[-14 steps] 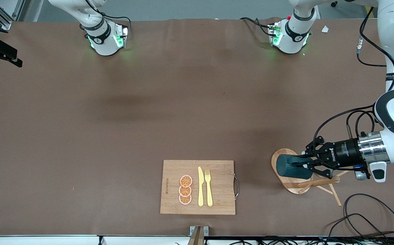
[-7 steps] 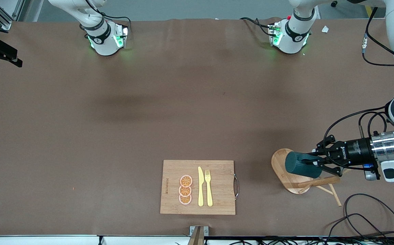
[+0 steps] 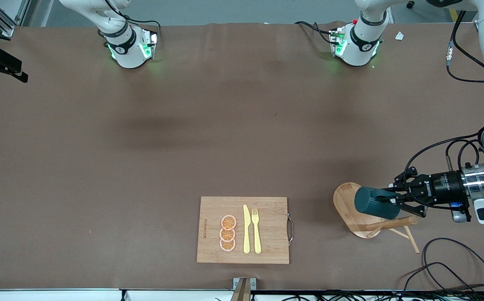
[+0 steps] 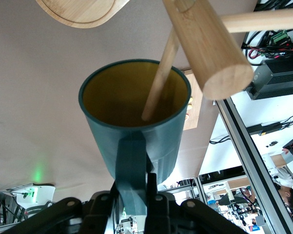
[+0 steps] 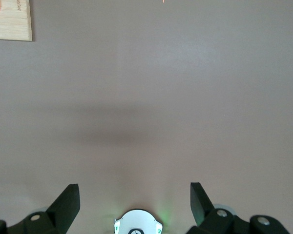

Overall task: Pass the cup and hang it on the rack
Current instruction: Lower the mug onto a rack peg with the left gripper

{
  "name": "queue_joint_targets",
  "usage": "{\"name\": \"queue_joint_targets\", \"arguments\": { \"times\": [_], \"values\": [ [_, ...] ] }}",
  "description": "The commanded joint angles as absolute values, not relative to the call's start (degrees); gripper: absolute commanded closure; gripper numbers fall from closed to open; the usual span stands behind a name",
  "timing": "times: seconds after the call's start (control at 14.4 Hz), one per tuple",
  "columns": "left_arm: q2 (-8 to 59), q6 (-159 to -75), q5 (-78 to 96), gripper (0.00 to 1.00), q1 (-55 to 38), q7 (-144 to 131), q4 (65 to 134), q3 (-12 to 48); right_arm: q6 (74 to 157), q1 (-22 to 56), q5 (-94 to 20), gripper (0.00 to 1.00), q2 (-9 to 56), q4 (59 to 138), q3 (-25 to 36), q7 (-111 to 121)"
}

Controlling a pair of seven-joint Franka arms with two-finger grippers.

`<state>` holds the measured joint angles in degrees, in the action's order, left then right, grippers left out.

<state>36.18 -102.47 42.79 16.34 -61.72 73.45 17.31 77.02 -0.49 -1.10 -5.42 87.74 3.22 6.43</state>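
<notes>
My left gripper (image 3: pixel 386 201) is shut on the handle of the dark teal cup (image 3: pixel 371 202) and holds it on its side over the rack (image 3: pixel 346 207). The rack is a light wooden mug tree with an oval base, near the left arm's end of the table. In the left wrist view the fingers (image 4: pixel 151 187) pinch the handle, and the cup (image 4: pixel 136 126) shows its yellowish inside. A thin peg (image 4: pixel 158 78) reaches into the cup's mouth, beside the thick post (image 4: pixel 205 44). My right gripper (image 5: pixel 135 192) is open and empty over bare table near its base, and it waits.
A bamboo cutting board (image 3: pixel 267 209) with three orange slices, a yellow knife and a fork lies near the front edge; its corner shows in the right wrist view (image 5: pixel 10 19). Black cables (image 3: pixel 446 259) lie on the table nearer the front camera than the rack.
My left gripper has carried the cup sideways over the rack, toward the left arm's end of the table. The right arm has not moved.
</notes>
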Motion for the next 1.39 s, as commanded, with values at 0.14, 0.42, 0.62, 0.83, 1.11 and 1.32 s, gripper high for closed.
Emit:
{"name": "queue_joint_targets", "arguments": {
  "times": [0.14, 0.42, 0.62, 0.83, 1.11, 1.32],
  "values": [
    [37.6, -101.7, 44.2, 0.97, 17.3, -59.9, 72.7, 17.5, 77.5, -0.9, -1.5, 0.0, -7.2, 89.5, 2.6, 6.2],
    [38.1, -102.0, 44.2, 0.97, 17.3, -58.5, 72.8, 17.4, 77.5, -0.9, -1.5, 0.0, -7.2, 89.5, 2.6, 6.3],
    [38.5, -102.1, 44.1, 0.96, 17.4, -57.1, 72.7, 17.4, 77.4, -0.9, -1.4, 0.0, -7.2, 89.4, 2.5, 6.2],
    [38.8, -102.3, 44.1, 0.95, 17.4, -56.9, 72.7, 17.4, 77.4, -0.8, -1.4, 0.0, -7.2, 89.4, 2.5, 6.2],
    [38.8, -102.7, 44.1, 0.95, 17.4, -56.9, 72.6, 17.4, 77.4, -0.8, -1.4, 0.0, -7.2, 89.4, 2.5, 6.2],
    [38.9, -103.4, 44.1, 0.94, 17.4, -56.8, 72.6, 17.4, 77.4, -0.8, -1.4, 0.0, -7.2, 89.4, 2.5, 6.3]
  ]
}}
